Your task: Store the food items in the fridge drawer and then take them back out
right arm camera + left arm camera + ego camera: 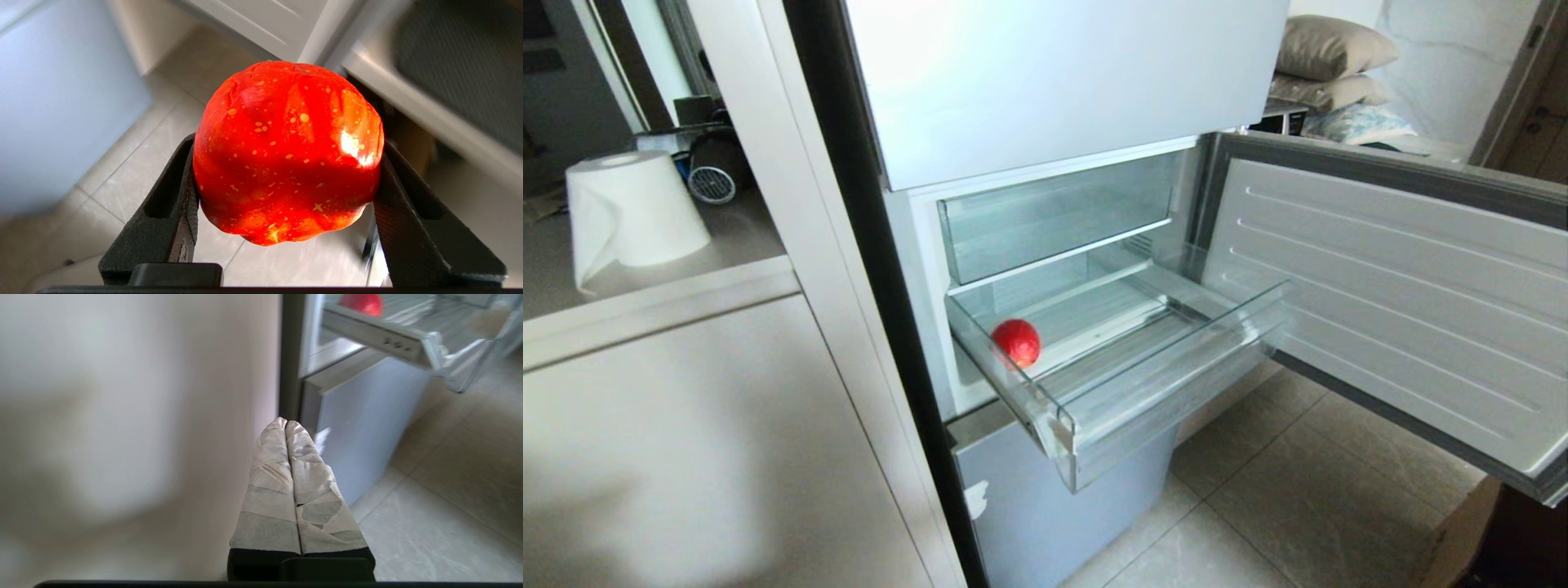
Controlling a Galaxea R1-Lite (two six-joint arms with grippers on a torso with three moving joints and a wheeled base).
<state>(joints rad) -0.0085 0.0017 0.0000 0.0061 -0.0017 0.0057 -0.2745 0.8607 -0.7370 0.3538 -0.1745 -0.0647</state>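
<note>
Right gripper point(286, 171) clamps ribbed fruit point(288, 151) beside fridge drawer point(1168, 400); we judge glossy skin may slip, fruit dropping floorward.

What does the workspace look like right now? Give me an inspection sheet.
Surface: fridge drawer pulled out, fridge door open.
Job's things: red fruit lies in the drawer near its left wall; orange-red ribbed fruit is in the right gripper.
Clutter: nothing seen in the drawer besides the fruit.
Grippers: right gripper shut on the ribbed fruit above floor tiles; left gripper shut, empty, parked low beside the cabinet.
Cables: nothing seen.
Surroundings: paper towel roll on counter, pillows behind the door.
</note>
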